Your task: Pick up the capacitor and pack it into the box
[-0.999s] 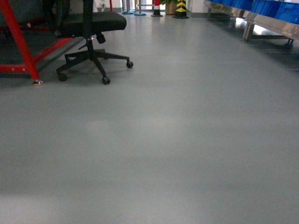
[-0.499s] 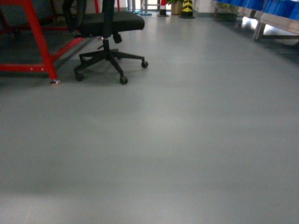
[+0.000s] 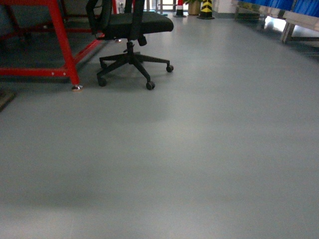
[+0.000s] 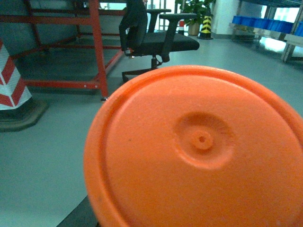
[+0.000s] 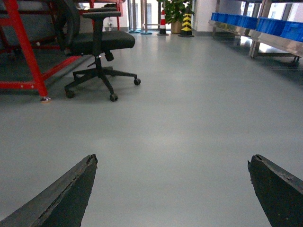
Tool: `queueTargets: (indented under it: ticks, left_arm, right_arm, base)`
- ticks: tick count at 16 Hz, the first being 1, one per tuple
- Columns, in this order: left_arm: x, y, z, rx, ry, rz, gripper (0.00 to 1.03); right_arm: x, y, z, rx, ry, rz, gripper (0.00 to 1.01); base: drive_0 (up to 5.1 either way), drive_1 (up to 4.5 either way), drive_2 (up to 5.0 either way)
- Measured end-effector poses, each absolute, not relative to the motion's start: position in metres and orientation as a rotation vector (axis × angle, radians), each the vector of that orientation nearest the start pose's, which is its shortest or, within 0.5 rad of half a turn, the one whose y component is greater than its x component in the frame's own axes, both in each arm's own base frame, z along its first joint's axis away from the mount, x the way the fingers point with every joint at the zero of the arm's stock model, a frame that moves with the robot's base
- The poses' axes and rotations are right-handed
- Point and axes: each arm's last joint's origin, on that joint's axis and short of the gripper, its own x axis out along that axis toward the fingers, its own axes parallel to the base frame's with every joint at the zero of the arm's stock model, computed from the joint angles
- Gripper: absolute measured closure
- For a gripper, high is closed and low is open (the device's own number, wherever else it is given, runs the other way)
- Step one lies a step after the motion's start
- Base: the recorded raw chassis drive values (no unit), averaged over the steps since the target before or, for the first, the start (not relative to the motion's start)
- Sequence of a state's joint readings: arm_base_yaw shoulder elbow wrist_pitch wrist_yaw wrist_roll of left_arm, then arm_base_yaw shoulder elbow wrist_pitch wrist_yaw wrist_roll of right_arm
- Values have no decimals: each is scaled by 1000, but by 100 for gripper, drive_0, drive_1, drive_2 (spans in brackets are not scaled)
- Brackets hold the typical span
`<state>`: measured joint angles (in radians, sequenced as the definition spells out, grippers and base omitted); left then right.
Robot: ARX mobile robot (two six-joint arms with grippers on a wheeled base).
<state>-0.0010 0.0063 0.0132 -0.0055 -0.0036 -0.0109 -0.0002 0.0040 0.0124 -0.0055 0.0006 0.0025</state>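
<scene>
We look out over a wide grey floor [image 3: 199, 149] with none of the task's things on it; the box does not show in any of our three views, so we cannot say where it is.

In the head view a black office chair [image 3: 132, 30] stands on its five castors at the upper left, just beside the leg of a red metal frame [image 3: 65, 45]. At the top edge we see a yellow-and-black striped post [image 3: 206, 7] and, to the right, a metal rack [image 3: 294, 25] carrying blue bins [image 3: 284, 4]. Neither arm appears in this view.

From the left wrist an orange round disc [image 4: 199, 151], most likely the capacitor, with a raised rim and a small dimple at its centre, fills most of the picture, very close to the lens. Behind it stand the same chair and red frame, and a red-and-white striped cone [image 4: 12, 90] on a dark base at the left edge. Of our left jaws only part of one finger is in sight there, so we cannot tell whether they are released or clenched.

From the right wrist we see the right gripper [image 5: 173, 189]: its two dark fingertips [image 5: 71, 194] sit at the lower corners, spread wide apart, with only bare floor between them. Those jaws are released and hold nothing.
</scene>
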Motion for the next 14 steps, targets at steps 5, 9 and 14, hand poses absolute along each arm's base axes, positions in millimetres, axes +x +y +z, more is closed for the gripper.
queueTargets:
  ticks: [5, 9, 14]
  left_arm:
    - [97, 0, 167, -11, -2, 0, 58]
    - [97, 0, 167, -11, -1, -1, 58]
    - [97, 0, 167, -11, -2, 1, 58]
  right_arm:
    - [97, 0, 167, 2, -4, 0, 3]
    - [97, 0, 167, 2, 0, 0, 3]
    - [97, 0, 167, 2, -1, 0, 3]
  base:
    - [-504, 241, 241]
    - [-508, 237, 237]
    - [-510, 236, 236]
